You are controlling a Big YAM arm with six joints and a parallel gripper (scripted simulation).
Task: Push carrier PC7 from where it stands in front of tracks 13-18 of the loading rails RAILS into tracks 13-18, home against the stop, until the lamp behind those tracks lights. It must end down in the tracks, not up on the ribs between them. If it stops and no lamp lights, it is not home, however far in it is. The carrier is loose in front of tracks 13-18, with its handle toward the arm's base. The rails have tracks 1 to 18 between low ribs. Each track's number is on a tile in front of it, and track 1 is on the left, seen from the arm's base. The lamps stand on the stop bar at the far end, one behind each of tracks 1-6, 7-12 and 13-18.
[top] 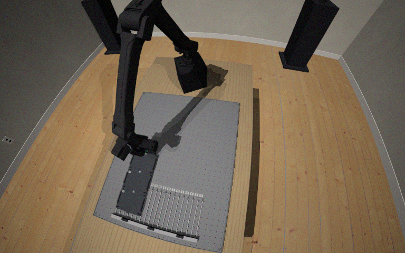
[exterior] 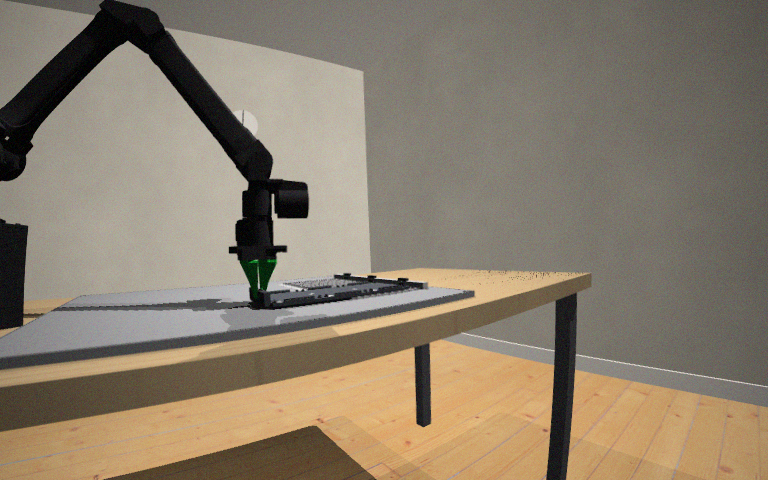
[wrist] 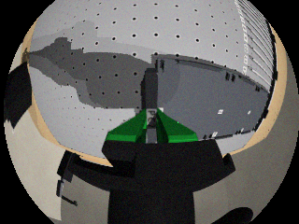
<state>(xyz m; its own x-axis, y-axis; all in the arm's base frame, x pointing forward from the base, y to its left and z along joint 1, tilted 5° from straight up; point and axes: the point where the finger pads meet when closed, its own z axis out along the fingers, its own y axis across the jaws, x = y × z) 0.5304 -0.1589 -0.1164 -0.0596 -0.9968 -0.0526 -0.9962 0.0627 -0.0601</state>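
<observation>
Carrier PC7 is a long dark flat plate lying partly inside the left group of tracks of the rails RAILS. Its far end is a short way from the white stop bar, with a strip of bare track between them. The lamp behind it is dark, and so are the other two. My gripper stands upright at the carrier's near end, its green fingers shut on the handle. It also shows in the side view and the wrist view.
Number tiles line the front of the uncovered tracks. The rails sit on a grey perforated mat near its edge. The arm's base is at the other end. Two black pillars stand on the floor.
</observation>
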